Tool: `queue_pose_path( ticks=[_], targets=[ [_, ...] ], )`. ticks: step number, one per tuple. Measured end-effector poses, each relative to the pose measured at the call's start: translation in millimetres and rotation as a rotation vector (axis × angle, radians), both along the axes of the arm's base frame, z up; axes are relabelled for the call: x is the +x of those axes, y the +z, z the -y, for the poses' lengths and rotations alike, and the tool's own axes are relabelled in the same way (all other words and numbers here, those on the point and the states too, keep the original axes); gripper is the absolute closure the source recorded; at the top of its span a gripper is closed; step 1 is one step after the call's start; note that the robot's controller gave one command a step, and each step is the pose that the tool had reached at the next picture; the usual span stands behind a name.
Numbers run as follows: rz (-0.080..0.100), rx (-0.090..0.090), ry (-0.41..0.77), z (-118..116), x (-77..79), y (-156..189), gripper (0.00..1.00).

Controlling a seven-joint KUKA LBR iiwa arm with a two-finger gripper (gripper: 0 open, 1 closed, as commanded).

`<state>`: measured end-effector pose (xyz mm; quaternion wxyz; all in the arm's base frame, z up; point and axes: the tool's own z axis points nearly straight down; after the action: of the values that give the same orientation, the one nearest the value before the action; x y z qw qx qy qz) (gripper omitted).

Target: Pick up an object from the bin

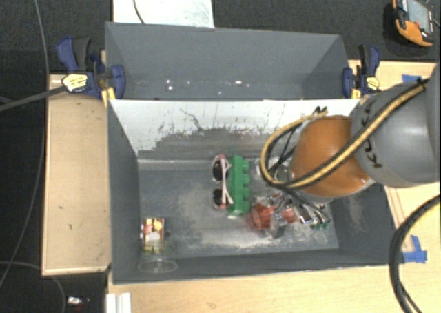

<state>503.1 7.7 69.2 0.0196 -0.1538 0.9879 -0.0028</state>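
So the gripper [280, 216] is down low in the bin [172, 187], just to the right of the green studded block [239, 185]. I'm using that block as my reference for everything here. The robot's orange wrist cover and a loop of cable sit over the gripper and hide most of it. I honestly can't tell if it's wide, narrow or clamped on something.

The nearest thing is 1 small red object [260, 216], lying just right of the block's lower end. It's touching the block or very nearly so. The gripper is right at that red thing's right side, but whether it's around it or only beside it, I can't say.

The block's long axis runs from the bin's far wall toward the near wall. Hard against its left side is what looks like a pair of white-framed sunglasses [220, 184], lined up the same way. Well off to the block's lower left there's 1 little yellow, red and white item [152, 230], nowhere near the action.

My guess is the red object is the pick. It lies toward the block from the gripper, so the whole move hinges on that tight spot between them. Closing there could easily snag the block's corner as well.
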Motion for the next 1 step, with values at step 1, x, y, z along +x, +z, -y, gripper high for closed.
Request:
queue_pose_path(
  ticks=[1],
  targets=[
    [-0.004, 0.001, -0.056, 7.4, 2.3, 99.0, 1.00]
  ],
)
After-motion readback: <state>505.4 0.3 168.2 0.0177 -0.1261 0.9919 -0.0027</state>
